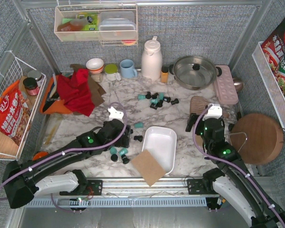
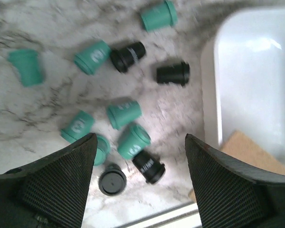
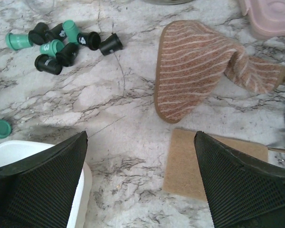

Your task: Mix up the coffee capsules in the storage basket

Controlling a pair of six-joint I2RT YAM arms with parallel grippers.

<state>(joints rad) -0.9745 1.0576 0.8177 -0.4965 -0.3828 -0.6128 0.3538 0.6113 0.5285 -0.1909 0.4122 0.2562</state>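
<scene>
Both reach forward: left pincer (image 2: pixel 140 140) spread low above coffee capsules (image 2: pixel 124 114), right pincer (image 3: pixel 141 135) spread too.

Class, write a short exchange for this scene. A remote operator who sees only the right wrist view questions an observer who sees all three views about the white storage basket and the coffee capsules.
Operator: I see only a corner of the storage basket. Is anything in it?
Observer: Nothing. It is bare inside, and a brown sheet overlaps its near-left corner.
Operator: I see one group of coffee capsules far off. Are there more?
Observer: Yes. A second group, teal and black, lies left of the basket, under the open left gripper.
</scene>
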